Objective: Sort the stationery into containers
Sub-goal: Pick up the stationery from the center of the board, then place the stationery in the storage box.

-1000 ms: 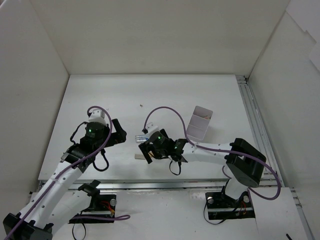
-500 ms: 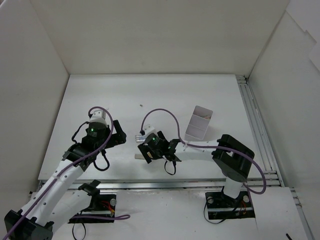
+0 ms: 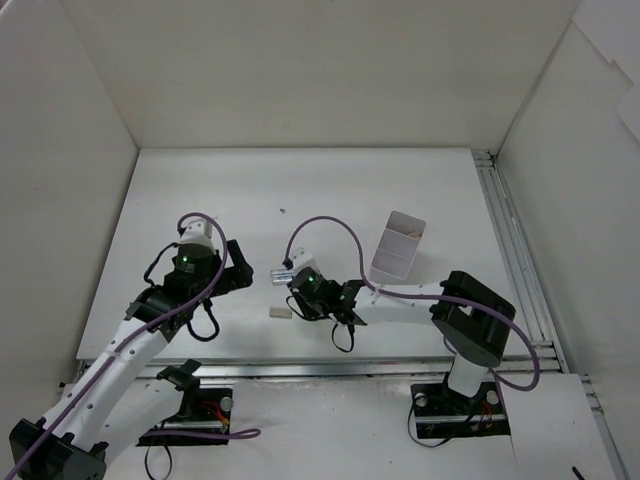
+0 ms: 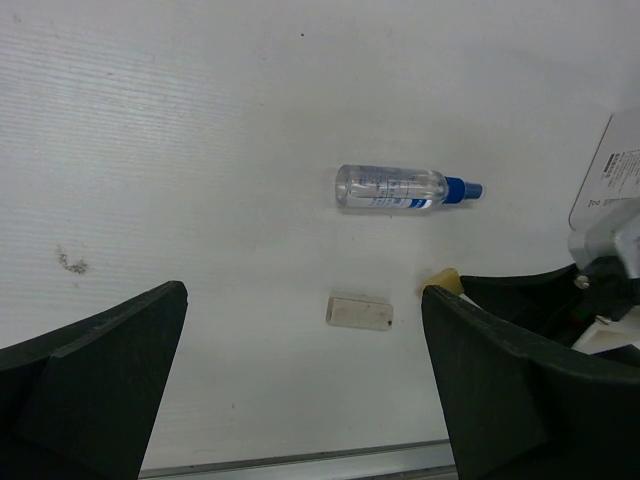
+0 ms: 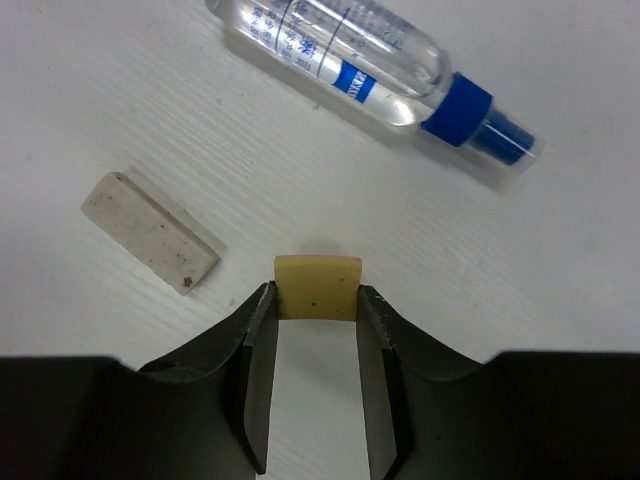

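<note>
A yellow-beige eraser block (image 5: pixel 318 287) lies on the white table, and my right gripper (image 5: pixel 317 292) is shut on it, one finger pressed against each side. A paler, speckled eraser (image 5: pixel 150 233) lies just left of it, also seen in the left wrist view (image 4: pixel 359 311). Beyond both lies a clear stubby tube with a blue end (image 5: pixel 350 62). My left gripper (image 4: pixel 305 295) is open and holds nothing; it hangs over the table left of the erasers. The white container (image 3: pixel 397 247) stands just beyond my right forearm. No pens show.
A metal rail (image 3: pixel 505 250) runs along the table's right side, and another lies along the near edge (image 3: pixel 330 368). White walls close in the left, back and right. A small dark speck (image 3: pixel 281 211) lies mid-table.
My right gripper has gone from open to shut on the yellow-beige eraser, after shifting slightly left. The left arm has barely moved.
</note>
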Controlling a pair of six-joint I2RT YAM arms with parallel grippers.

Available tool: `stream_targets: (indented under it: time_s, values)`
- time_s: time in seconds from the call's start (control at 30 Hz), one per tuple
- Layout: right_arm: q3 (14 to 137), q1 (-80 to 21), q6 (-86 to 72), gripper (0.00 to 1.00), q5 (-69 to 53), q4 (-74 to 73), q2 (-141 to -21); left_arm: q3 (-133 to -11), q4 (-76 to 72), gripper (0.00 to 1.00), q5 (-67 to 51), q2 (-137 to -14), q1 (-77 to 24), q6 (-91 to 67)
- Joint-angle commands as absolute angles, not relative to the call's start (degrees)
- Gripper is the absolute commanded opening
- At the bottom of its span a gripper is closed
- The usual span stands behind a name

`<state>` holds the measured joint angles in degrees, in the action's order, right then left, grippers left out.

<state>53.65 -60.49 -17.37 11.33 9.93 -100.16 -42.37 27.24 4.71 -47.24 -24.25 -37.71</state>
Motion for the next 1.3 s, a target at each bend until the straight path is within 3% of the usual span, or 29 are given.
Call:
stream_targets:
  time_s: [0.0,0.23,0.37,0.47,0.97,1.27]
  values:
    - [52.56,-60.82,-18.2,0.15,17.82,12.31,-91.33,-42.54,24.79,1.0,3.52,-47.99,-23.99,-36.83]
    - [50.54,-54.51,-25.74,0.19,36.63,5.19,-78.07,-40.7,20.83,1.0,-3.95,-49.66,-24.52,-34.37]
    - [49.75,-52.56,-36.78,0.17,58.82,-3.39,-72.62,-40.08,19.25,1.0,-6.15,-50.88,-25.05,-33.58]
    - [48.08,-50.63,-40.42,0.17,63.88,-5.54,-69.36,-39.9,17.5,1.0,-8.43,-51.33,-26.27,-32.17]
    - [51.42,-39.99,-41.75,0.17,57.23,-5.71,-76.64,-40.87,14.68,1.0,-9.93,-55.02,-30.23,-30.94]
    - [52.73,-37.79,-42.54,0.24,53.79,-5.8,-81.29,-41.04,15.38,1.0,-9.67,-56.42,-31.9,-31.46]
